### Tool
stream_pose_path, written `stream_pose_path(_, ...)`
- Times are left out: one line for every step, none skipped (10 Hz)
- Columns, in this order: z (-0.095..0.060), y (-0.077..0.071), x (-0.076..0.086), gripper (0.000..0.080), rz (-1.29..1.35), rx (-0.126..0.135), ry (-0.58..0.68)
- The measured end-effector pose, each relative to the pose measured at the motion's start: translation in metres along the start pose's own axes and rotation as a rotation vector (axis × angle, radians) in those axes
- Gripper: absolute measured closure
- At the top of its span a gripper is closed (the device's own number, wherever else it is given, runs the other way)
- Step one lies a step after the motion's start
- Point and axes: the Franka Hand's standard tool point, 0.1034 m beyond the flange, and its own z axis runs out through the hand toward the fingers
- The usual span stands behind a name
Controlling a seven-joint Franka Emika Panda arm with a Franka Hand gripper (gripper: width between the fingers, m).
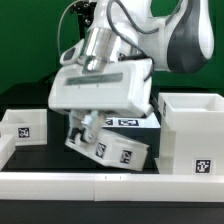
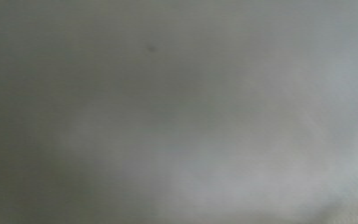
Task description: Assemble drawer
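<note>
your gripper (image 1: 84,127) is down at the tipped tray (image 1: 118,148) in the middle; it pinches it. the tall casing (image 1: 192,130) at the right likely waits for that tray.

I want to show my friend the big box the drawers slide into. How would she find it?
Start at the black table and look toward the exterior view's right, past the robot arm. The casing stands upright, top open. It is the tallest white piece, taller than the tilted tray in the middle and the other tray at that view's left.
</note>
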Motion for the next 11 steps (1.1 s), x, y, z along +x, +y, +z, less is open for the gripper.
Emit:
stream_pose_path(0.000, -0.004, 0.002, 0.0633, 0.001, 0.006, 0.004)
stream_pose_path(0.000, -0.004, 0.002, 0.0633, 0.000, 0.006, 0.004)
stream_pose_path(0.000, -0.004, 0.002, 0.0633, 0.000, 0.006, 0.003)
stream_pose_path(0.000, -0.004, 0.001, 0.0469, -0.001, 0.006, 0.003)
stream_pose_path(0.001, -0.004, 0.001, 0.0333, -0.001, 0.006, 0.003)
stream_pose_path(0.002, -0.005, 0.002, 0.0333, -0.008, 0.007, -0.021)
stream_pose_path(0.002, -0.007, 0.024, 0.0187, -0.035, 0.020, -0.053)
stream_pose_path(0.003, -0.003, 0.049, 0.0161, -0.027, 0.030, -0.050)
stream_pose_path(0.006, -0.003, 0.055, 0.0161, -0.022, 0.037, -0.118)
stream_pose_path(0.005, -0.007, 0.059, 0.0151, -0.005, 0.048, -0.234)
stream_pose_path(0.003, -0.010, 0.064, 0.0151, -0.003, 0.053, -0.302)
